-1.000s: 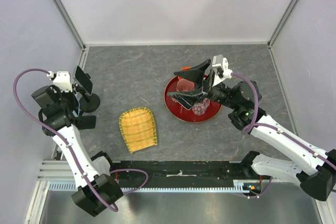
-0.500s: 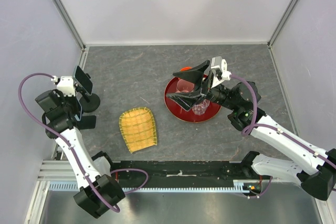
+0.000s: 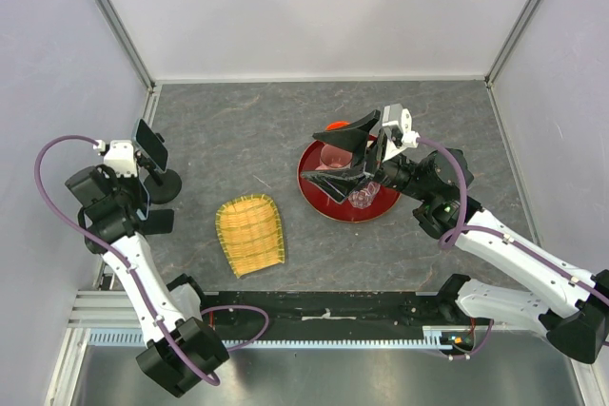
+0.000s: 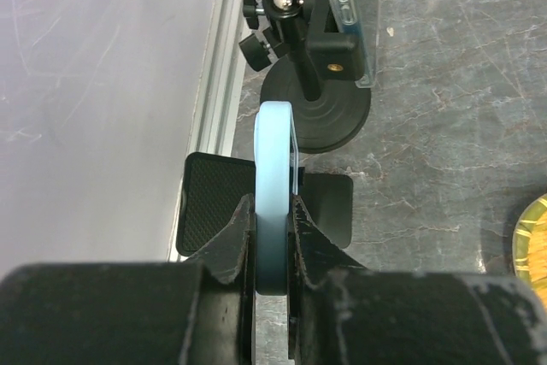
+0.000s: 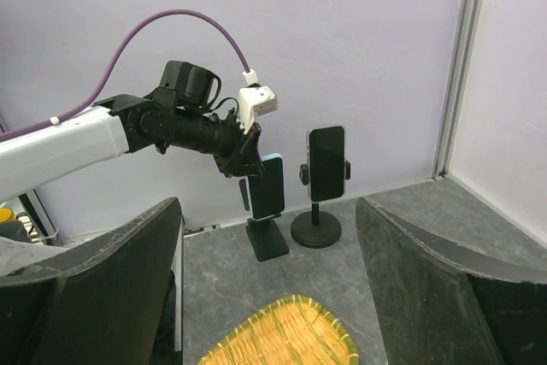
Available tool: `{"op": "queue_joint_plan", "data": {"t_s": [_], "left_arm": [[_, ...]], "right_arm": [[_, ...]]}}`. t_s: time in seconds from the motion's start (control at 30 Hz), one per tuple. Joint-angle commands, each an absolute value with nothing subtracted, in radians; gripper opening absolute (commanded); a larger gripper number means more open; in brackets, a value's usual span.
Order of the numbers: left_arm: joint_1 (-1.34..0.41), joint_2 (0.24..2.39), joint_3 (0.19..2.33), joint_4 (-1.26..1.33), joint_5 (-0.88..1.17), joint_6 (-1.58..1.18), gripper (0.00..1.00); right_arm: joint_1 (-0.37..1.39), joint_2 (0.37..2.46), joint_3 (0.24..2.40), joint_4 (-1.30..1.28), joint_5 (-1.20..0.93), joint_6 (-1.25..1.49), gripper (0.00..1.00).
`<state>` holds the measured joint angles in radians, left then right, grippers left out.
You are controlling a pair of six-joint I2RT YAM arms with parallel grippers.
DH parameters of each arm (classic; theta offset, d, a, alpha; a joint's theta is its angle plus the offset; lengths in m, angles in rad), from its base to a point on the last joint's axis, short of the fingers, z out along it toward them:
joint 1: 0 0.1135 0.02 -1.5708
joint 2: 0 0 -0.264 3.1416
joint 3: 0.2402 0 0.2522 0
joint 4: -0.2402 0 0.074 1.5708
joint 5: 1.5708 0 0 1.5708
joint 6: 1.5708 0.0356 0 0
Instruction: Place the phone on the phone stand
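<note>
Near the left edge of the table [image 3: 247, 130], about midway along it, the light blue phone [image 5: 269, 184] hangs upright in the left gripper [image 4: 273, 211]. The fingers are clenched on its two broad faces, so the wrist camera sees only its thin edge. That hold looks chosen so the bottom end can go straight down into the black flat-based phone stand [image 5: 267, 243] directly beneath it. In the right wrist view the phone's lower end is at or just above the stand's upright, but whether they touch cannot be told. With the grip firm and the phone not plainly seated, the placing seems close but unfinished. What remains is probably a short, straight lowering and then a release. A tilt on the way down could miss the cradle or tip the stand.

Just beside this, toward the far edge, a second phone [image 5: 326, 162] with a dark screen is clamped in a round-based stand [image 5: 315, 230]. That stand is taken, so it is probably not the target, and it leaves little room on that side.

Toward the near edge and left of the middle lies a woven bamboo tray [image 3: 250, 233]. Right of centre, a red plate [image 3: 333, 216] carries clear glasses [image 3: 362, 195]. The right gripper [image 3: 324, 159] hovers over it with jaws spread wide, grasping nothing, well apart from both stands.
</note>
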<state>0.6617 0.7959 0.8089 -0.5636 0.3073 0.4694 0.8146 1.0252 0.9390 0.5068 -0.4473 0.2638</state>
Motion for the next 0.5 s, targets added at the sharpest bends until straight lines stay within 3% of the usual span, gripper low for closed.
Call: {"op": "queue_joint_plan", "data": {"t_s": [0.0, 0.13, 0.23, 0.27, 0.37, 0.43, 0.47], "left_arm": [[0.675, 0.782, 0.790, -0.456, 0.197, 0.500, 0.02], [0.675, 0.784, 0.775, -0.433, 0.124, 0.505, 0.05], [0.675, 0.801, 0.776, -0.417, 0.110, 0.499, 0.14], [0.675, 0.810, 0.778, -0.414, 0.103, 0.489, 0.23], [0.675, 0.825, 0.775, -0.396, 0.087, 0.497, 0.27], [0.676, 0.825, 0.769, -0.381, 0.072, 0.500, 0.27], [0.676, 0.825, 0.769, -0.379, 0.075, 0.500, 0.17]], "right_arm": [[0.819, 1.005, 0.950, 0.525, -0.445, 0.245, 0.90], [0.821, 1.006, 0.950, 0.525, -0.446, 0.244, 0.90], [0.821, 1.008, 0.950, 0.525, -0.448, 0.244, 0.90], [0.821, 1.008, 0.951, 0.525, -0.449, 0.244, 0.90], [0.821, 1.012, 0.953, 0.526, -0.453, 0.244, 0.90], [0.821, 1.019, 0.953, 0.528, -0.456, 0.244, 0.90], [0.821, 1.022, 0.953, 0.529, -0.459, 0.244, 0.90]]}}
